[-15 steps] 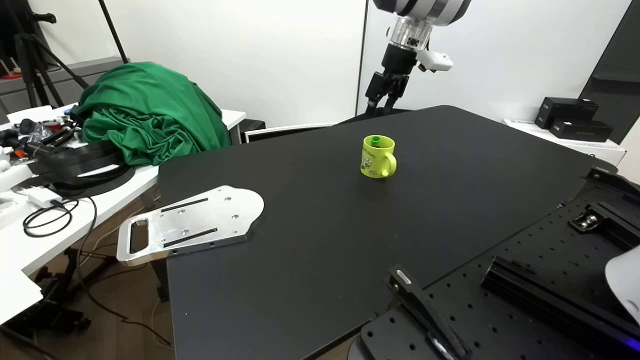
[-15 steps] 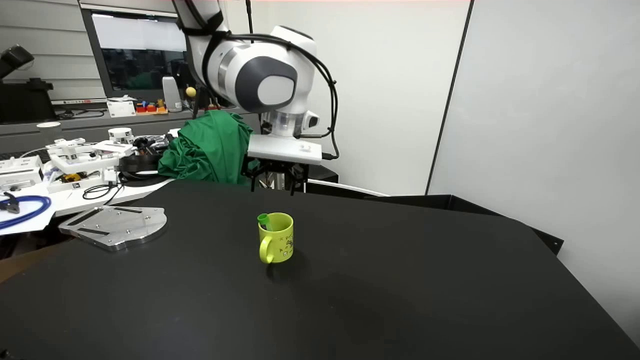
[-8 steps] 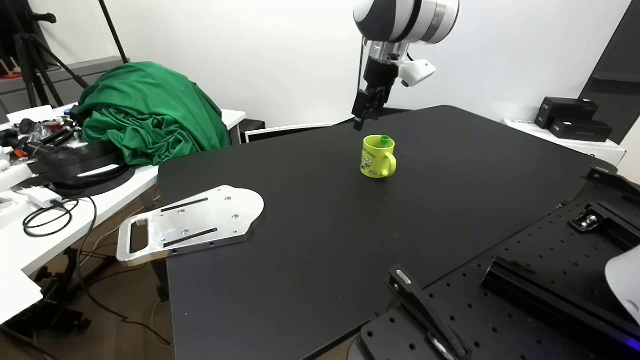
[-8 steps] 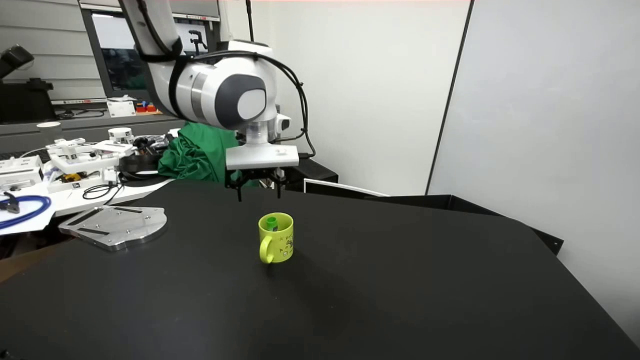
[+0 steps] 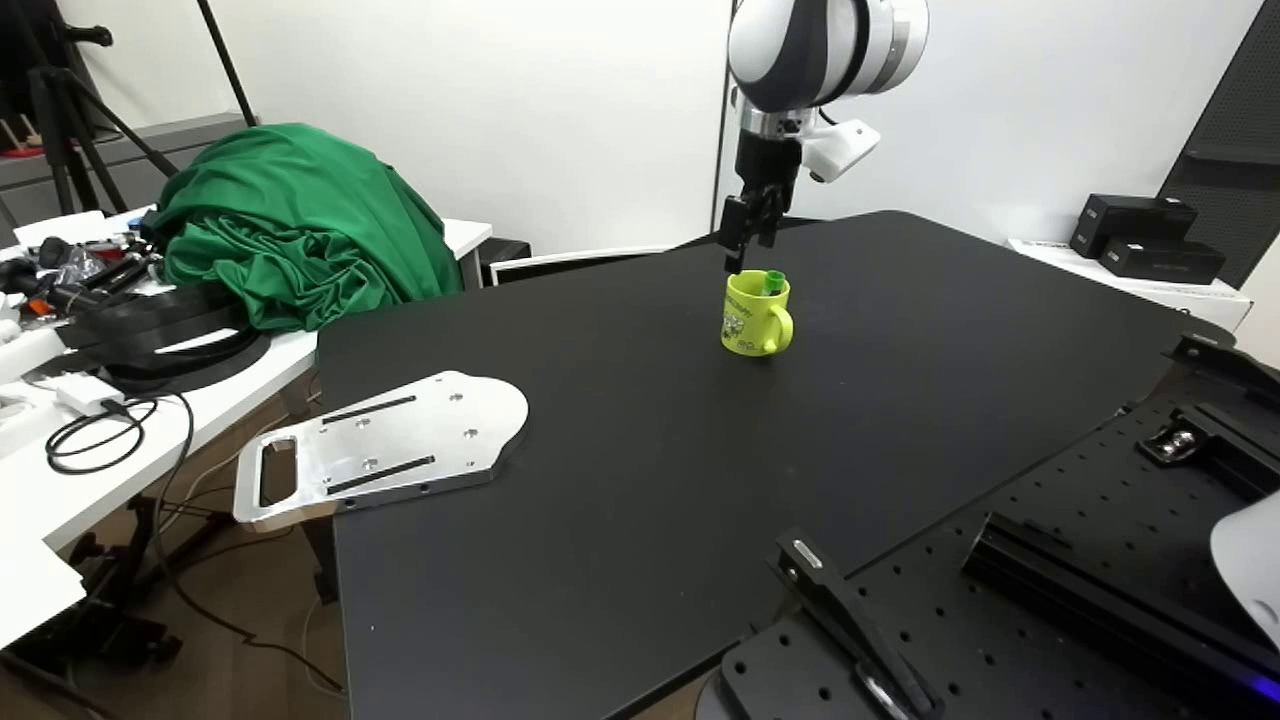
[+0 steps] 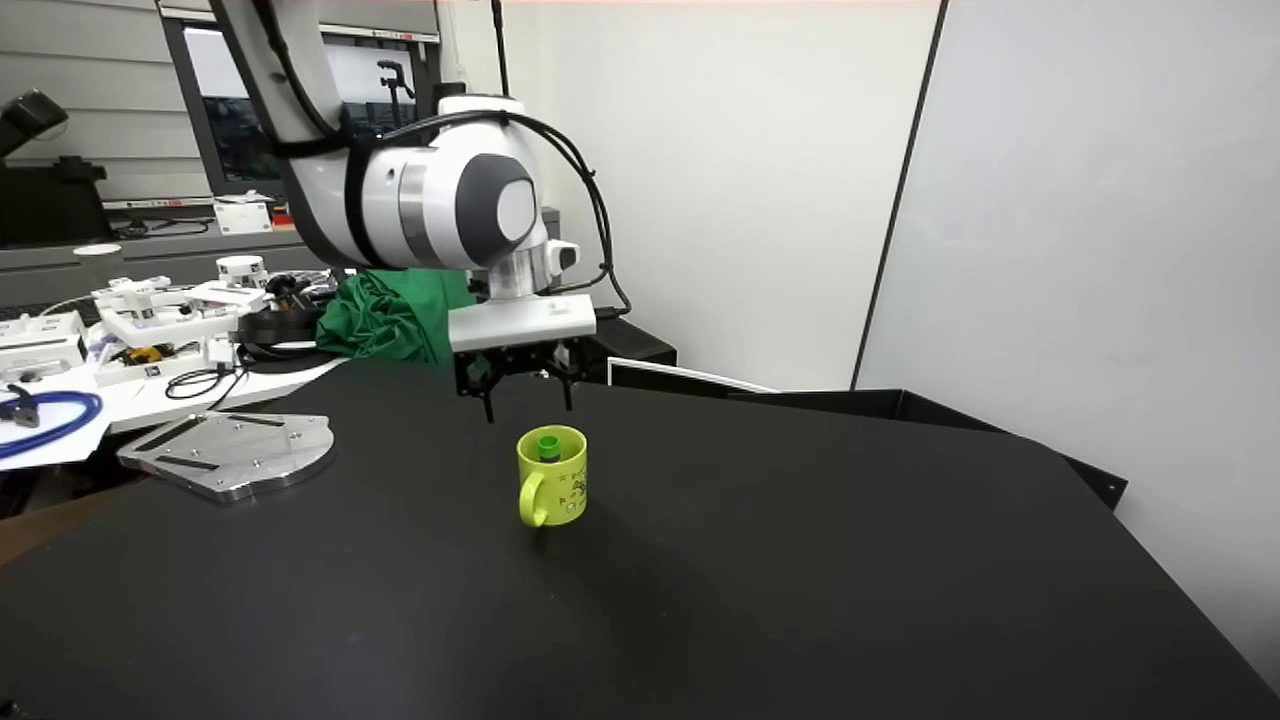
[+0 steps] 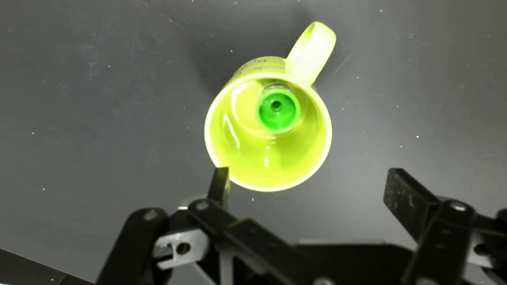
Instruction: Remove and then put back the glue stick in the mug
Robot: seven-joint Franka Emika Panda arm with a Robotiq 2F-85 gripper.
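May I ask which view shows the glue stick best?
The wrist view: the glue stick shows its green end large and unobstructed. Both exterior views show only its upper part, small; the mug hides the rest.

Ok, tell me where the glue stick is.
The glue stick is inside the mug; in the wrist view it sits above the opening's centre, toward the handle.
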